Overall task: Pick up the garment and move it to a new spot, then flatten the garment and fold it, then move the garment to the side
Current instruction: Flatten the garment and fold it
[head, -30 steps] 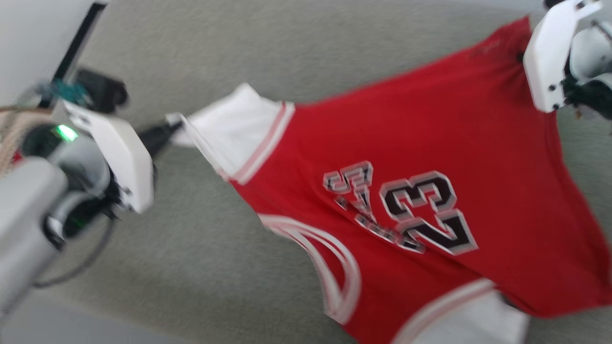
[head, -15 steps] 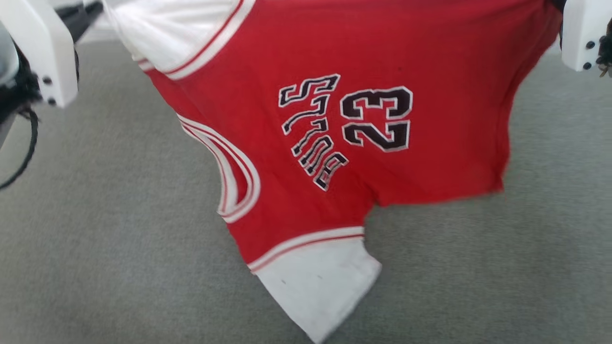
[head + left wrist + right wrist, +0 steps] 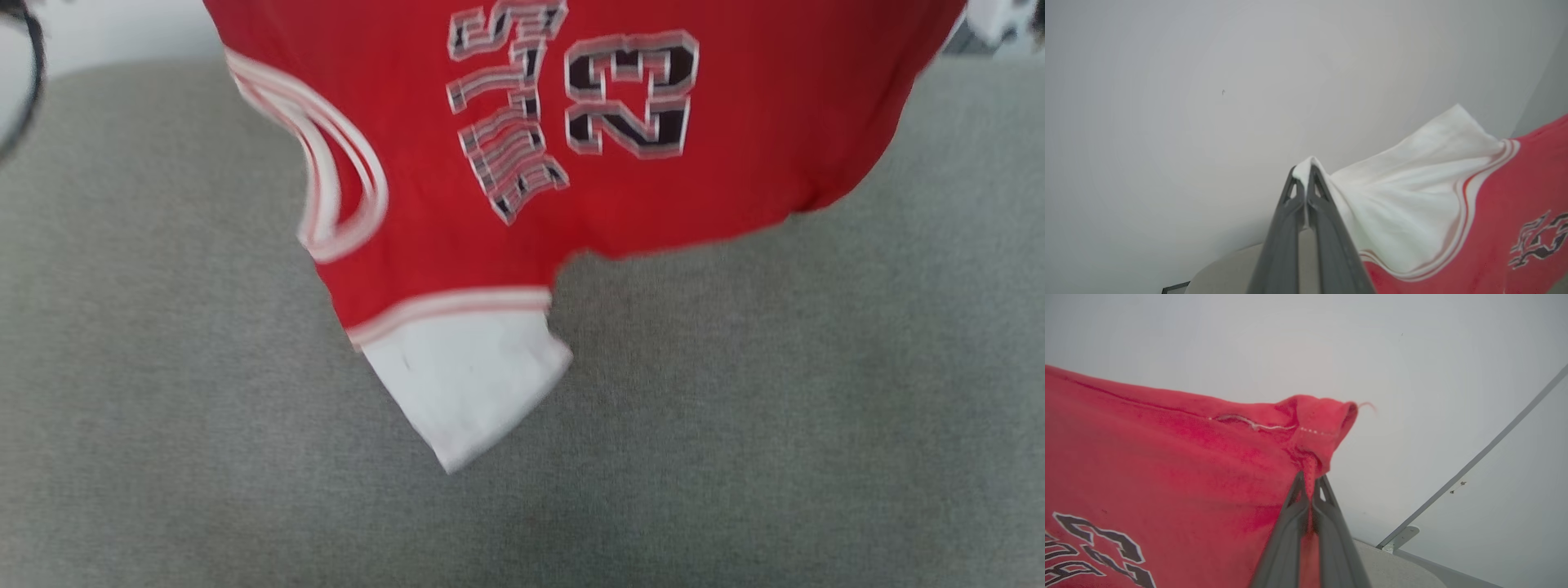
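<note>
Your left gripper [image 3: 1301, 181] has both fingers pressed together on the edge of a white sleeve [image 3: 1412, 163] of the garment [image 3: 620, 204]. The cloth runs off to that gripper's right. Your right gripper [image 3: 1310, 486] is likewise pinched closed, on a red seamed corner, with the body of the shirt spreading to its left.

Between the two grips the garment hangs spread in the air. Its other sleeve [image 3: 465, 384] dangles lowest, over the grey padded surface [image 3: 775, 457]. Blur prevents telling whether it touches.

Assessment: the pickup is complete, and you appear to be in the carry to a new spot. Outstanding items are laying it down, flattening, folding, and moving it aside.
</note>
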{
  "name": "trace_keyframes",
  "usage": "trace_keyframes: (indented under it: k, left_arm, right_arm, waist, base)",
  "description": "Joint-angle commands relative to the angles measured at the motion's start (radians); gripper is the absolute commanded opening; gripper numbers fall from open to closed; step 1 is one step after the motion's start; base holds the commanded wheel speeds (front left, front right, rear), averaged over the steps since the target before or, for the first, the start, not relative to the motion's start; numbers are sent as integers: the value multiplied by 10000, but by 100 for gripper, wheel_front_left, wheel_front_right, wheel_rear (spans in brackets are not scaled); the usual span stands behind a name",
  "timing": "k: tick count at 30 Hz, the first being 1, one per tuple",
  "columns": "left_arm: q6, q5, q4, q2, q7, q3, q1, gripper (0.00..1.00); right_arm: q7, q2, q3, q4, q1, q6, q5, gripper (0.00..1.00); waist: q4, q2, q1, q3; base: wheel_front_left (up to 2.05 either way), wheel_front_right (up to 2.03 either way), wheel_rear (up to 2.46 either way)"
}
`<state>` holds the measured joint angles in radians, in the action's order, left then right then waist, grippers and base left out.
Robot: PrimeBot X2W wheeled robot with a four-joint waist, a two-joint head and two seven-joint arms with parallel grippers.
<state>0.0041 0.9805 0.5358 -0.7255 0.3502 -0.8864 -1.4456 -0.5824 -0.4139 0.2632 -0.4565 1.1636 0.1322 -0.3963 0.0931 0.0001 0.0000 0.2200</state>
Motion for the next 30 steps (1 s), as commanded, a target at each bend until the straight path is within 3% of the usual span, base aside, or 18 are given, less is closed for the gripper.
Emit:
trace_keyframes:
  k: [1,7,12,14,18,23,30]
  left_arm:
    - [64,-82,284,109,-218,125,-351,0]
    - [110,-1159,1803,852,-2343,349,-2120,0]
    - [316,-2299,2652,1173,-5310,552,-3450,0]
    - [355,-2473,2892,1297,-5922,714,-3605,0]
    - [-312,-2718,2940,1409,-6142,793,-3040,0]
    - [-1086,-2398,3355,1540,-5942,396,-1470,0]
    - [-1330,-1204,3425,1719,-4306,-318,440,0]
  right_arm:
    - [309,150,-52,-220,309,-28,239,0]
    - [2731,998,-534,-1760,2050,-28,1923,0]
    - [5355,1514,-1212,-2814,3208,-27,3715,0]
    - [6073,1603,-1483,-3175,3488,-28,4445,0]
    - [6683,1946,-1502,-4159,3362,-27,5079,0]
    - [6406,2017,-1088,-5573,2603,-28,4895,0]
    - [5980,2183,-253,-6694,1424,-27,3852,0]
  waist:
    - [-118,-1,0,566]
    - [-191,-1,0,1715]
    - [-130,-1,0,2246]
    - [-71,-1,0,2354]
    - [60,-1,0,2358]
    - [196,-1,0,2176]
    - [372,-1,0,1754]
  base:
    - [0,0,0]
    - [0,0,0]
    - [0,0,0]
    - [0,0,0]
    - [0,0,0]
    - [0,0,0]
    - [0,0,0]
